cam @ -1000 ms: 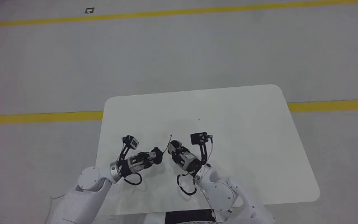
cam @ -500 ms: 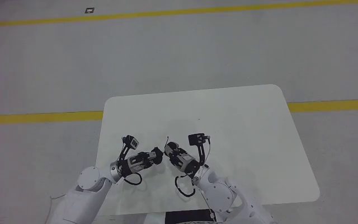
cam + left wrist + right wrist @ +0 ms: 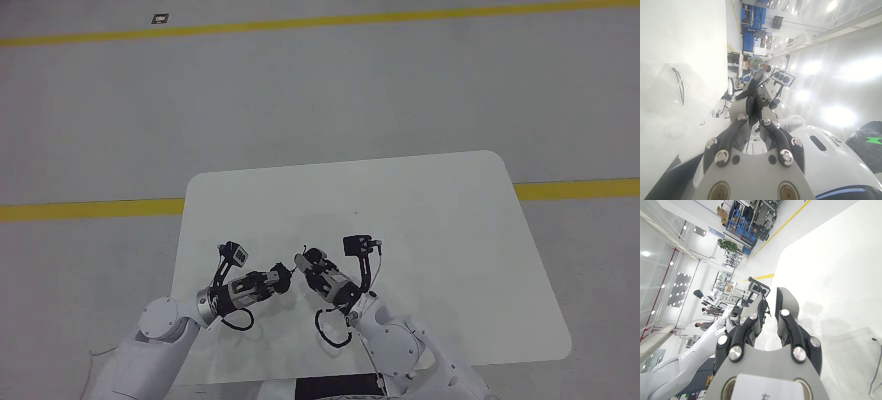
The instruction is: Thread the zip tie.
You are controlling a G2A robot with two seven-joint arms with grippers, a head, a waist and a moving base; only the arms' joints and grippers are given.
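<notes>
Overhead: you see the grey two-fingered left gripper [image 3: 284, 276] and the matching right gripper [image 3: 301, 262] tip to tip above the white rounded table [image 3: 450, 220], toward its near edge and left of its middle.
Left fingers: your left wrist camera shows the left gripper [image 3: 753, 83] clenched, with a dark strip sandwiched between the fingers. You cannot tell whether that strip is the tie.
Right fingers: your right wrist camera shows the right gripper [image 3: 770, 293] spread, with a clear gap.
Thin black plastic zip tie [image 3: 766, 306]: it lies between the left fingertips. The left gripper pinches it.
Tie axis: its length runs from the left fingertips towards the right gripper, and a short stub end pokes into the gap.
Clear plastic tray [image 3: 662, 79] [image 3: 851, 344]: both wrist cameras give you this on the table, with spare black ties [image 3: 680, 85] [image 3: 876, 351] inside.
</notes>
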